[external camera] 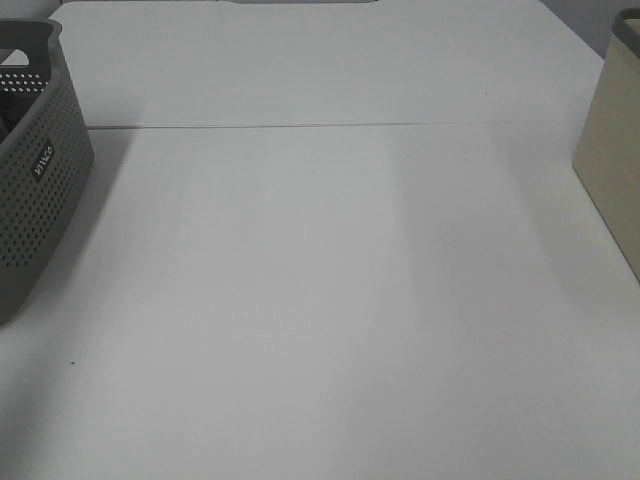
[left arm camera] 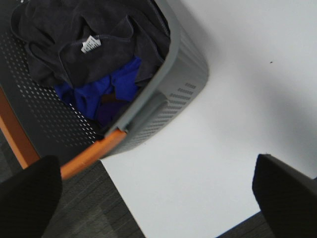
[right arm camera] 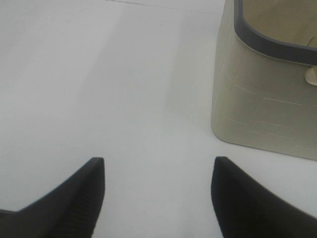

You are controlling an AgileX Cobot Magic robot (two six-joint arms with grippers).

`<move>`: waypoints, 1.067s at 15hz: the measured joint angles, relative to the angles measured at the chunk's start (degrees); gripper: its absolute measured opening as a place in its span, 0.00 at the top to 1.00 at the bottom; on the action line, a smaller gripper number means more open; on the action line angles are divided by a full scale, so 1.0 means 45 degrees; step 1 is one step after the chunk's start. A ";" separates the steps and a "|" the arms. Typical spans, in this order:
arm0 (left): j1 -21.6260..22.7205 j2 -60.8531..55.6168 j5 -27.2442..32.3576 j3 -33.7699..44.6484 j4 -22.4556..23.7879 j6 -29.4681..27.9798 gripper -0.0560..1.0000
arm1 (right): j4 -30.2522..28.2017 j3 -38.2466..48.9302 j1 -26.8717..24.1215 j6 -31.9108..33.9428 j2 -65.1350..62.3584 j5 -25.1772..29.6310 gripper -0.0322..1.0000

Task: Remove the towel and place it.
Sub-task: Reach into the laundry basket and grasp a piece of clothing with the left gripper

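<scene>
The dark charcoal towel [left arm camera: 84, 39], with a small white label, lies crumpled inside the grey perforated basket [left arm camera: 173, 84], on top of a blue cloth [left arm camera: 104, 91]. The basket [external camera: 35, 170] stands at the left edge of the white table in the exterior high view; the towel does not show there. My left gripper [left arm camera: 158, 198] is open and empty, held above the table beside the basket's corner. My right gripper [right arm camera: 157, 198] is open and empty above the table, near a beige bin [right arm camera: 267, 99]. Neither gripper shows in the exterior high view.
The beige bin [external camera: 615, 150] stands at the table's right edge. An orange band [left arm camera: 89, 151] runs along the basket's rim by the table corner. Dark floor [left arm camera: 94, 208] lies beyond the table's edge. A seam [external camera: 320, 126] crosses the white table.
</scene>
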 joint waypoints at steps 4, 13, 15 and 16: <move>-0.0064 0.5322 0.0369 -0.4227 0.1095 0.1375 0.01 | 0.0000 0.0000 0.0000 0.0000 0.0000 0.0000 0.37; 0.0700 1.2070 0.0395 -0.7232 0.4253 0.3820 0.01 | 0.0000 0.0000 0.0000 0.0000 0.0000 0.0000 0.37; 0.0726 1.3038 -0.0267 -0.7232 0.4367 0.4278 0.01 | 0.0000 0.0000 0.0000 0.0000 0.0000 0.0000 0.37; 0.0726 1.3216 -0.0471 -0.7232 0.4393 0.4367 0.01 | 0.0000 0.0000 0.0000 0.0000 0.0000 0.0000 0.37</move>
